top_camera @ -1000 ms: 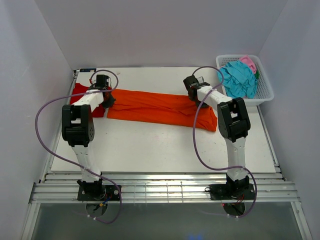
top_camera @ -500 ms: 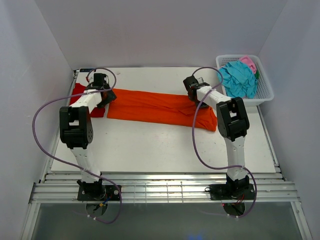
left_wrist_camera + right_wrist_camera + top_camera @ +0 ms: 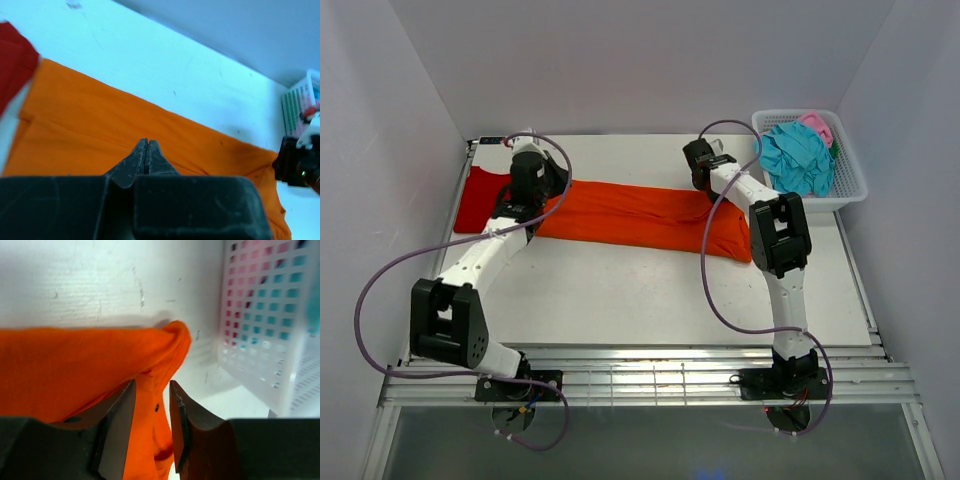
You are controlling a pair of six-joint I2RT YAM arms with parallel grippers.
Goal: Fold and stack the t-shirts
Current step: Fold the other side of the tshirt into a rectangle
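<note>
An orange t-shirt point(image 3: 640, 215) lies folded into a long strip across the middle of the table. A deep red t-shirt point(image 3: 480, 195) lies flat at its left end. My left gripper point(image 3: 535, 185) hovers over the strip's left end. In the left wrist view it point(image 3: 146, 142) is shut with nothing in it, above the orange cloth point(image 3: 100, 120), with the red shirt point(image 3: 12, 60) at far left. My right gripper point(image 3: 698, 165) is at the strip's far right corner. Its jaws point(image 3: 150, 390) stand open over the orange cloth point(image 3: 75, 365) without pinching it.
A white lattice basket point(image 3: 850, 185) stands at the back right, holding a teal t-shirt point(image 3: 798, 158) and a pink one point(image 3: 817, 125). Its wall point(image 3: 270, 315) is close to the right of my right gripper. White walls enclose the table on three sides.
The left gripper opened, let go of the orange shirt and shut again, while its arm swung so the red shirt shows more. The right gripper opened and released the shirt's corner.
</note>
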